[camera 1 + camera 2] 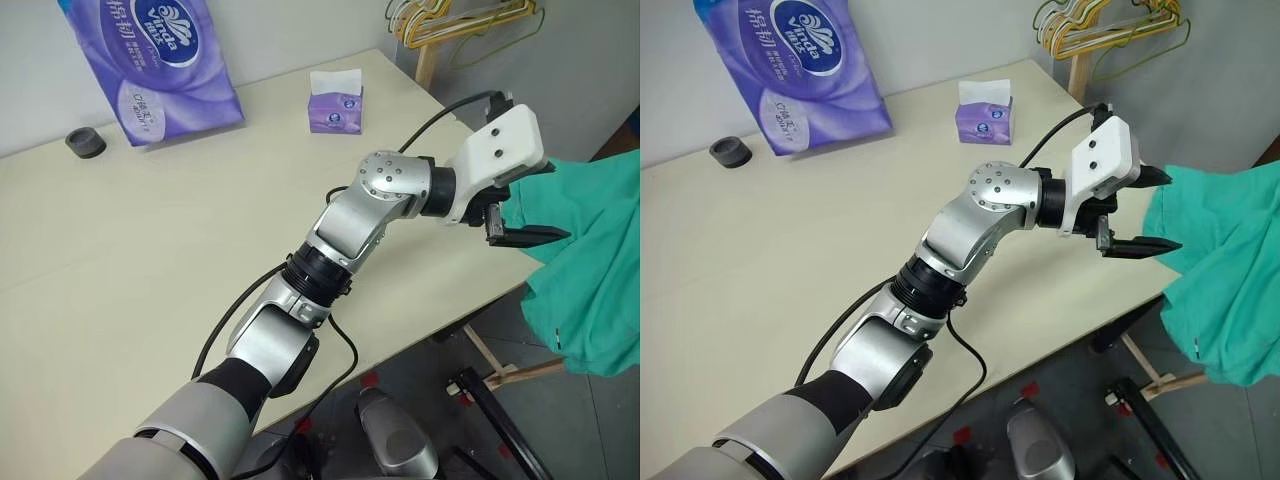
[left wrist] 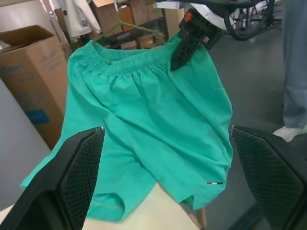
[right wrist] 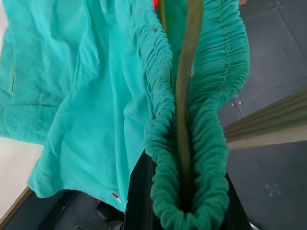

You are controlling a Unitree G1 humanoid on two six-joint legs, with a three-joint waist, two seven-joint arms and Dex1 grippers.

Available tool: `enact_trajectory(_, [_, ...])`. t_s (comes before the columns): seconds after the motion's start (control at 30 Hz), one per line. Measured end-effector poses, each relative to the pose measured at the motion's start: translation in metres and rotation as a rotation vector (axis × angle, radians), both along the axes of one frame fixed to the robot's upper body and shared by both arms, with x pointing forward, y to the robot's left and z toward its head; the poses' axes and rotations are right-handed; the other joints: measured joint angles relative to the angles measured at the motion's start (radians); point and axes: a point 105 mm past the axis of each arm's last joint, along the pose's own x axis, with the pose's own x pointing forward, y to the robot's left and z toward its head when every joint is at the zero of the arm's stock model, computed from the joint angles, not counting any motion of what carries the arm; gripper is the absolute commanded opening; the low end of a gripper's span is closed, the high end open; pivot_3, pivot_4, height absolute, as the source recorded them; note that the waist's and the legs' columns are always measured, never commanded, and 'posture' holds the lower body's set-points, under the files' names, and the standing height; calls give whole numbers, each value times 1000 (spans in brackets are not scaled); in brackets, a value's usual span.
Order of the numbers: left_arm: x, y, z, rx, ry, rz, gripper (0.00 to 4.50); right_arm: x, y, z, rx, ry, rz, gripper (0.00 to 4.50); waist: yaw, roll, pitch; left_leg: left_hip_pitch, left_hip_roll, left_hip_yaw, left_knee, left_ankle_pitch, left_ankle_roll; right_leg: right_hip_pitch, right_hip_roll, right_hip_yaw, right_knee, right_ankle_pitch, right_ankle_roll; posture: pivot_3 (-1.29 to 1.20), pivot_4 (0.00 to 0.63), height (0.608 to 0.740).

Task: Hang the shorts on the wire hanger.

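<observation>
past the table edge, the shorts [image 2: 153, 120] hang before the wide-spread left hand [image 1: 528, 218] (right hand [image 2: 184, 45] pinching waistband).

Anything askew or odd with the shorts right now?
Yes: the shorts hang unevenly, bunched toward the right gripper pinching the waistband, one leg hem draped over the table edge. The wire hanger runs inside the gathered waistband.

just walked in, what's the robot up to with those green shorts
The right gripper is shut on the gathered waistband of the shorts, holding them up off the table's edge, with the wire hanger running inside the waistband. The left gripper sits open beside the hanging fabric, not gripping it.
</observation>
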Motion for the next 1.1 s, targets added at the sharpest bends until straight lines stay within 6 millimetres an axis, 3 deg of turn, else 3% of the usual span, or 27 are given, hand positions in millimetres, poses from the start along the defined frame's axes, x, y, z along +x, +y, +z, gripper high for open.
enact_trajectory(0.13, [-1,0,1,-3,-6,0,4481,-1,-7,-3,18,7,-16,0,2,0,4,0,0,0,0,0,0,0,0,1,0,0,1,-506,309,740])
enact_trajectory(0.33, [-2,-1,-6,16,8,0,4481,-10,1,-15,20,41,33,0,15,-11,16,0,2,-2,0,0,0,0,2,-2,0,0,1,-507,324,740])
enact_trajectory(0.53, [-6,0,-9,22,5,-8,4481,-17,0,-13,16,25,26,0,29,-14,27,-3,2,-2,0,0,0,-1,2,-3,-1,0,1,-509,336,740])
enact_trajectory(0.8, [-9,-2,-15,39,12,-14,4481,-16,-9,-5,25,12,-32,0,25,-6,40,-5,0,1,0,0,0,-7,0,5,1,1,2,-524,304,740])
enact_trajectory(1.07, [-20,-9,-13,29,28,-77,4481,-14,-10,-10,-3,2,-50,0,24,-5,39,-5,0,2,1,0,0,-7,0,8,1,3,6,-519,277,740])
enact_trajectory(1.1, [-22,-11,-11,17,37,-91,4494,-14,-11,-11,-5,-3,-55,273,24,-5,39,-5,0,2,1,0,0,-7,0,8,1,3,6,-519,277,740])
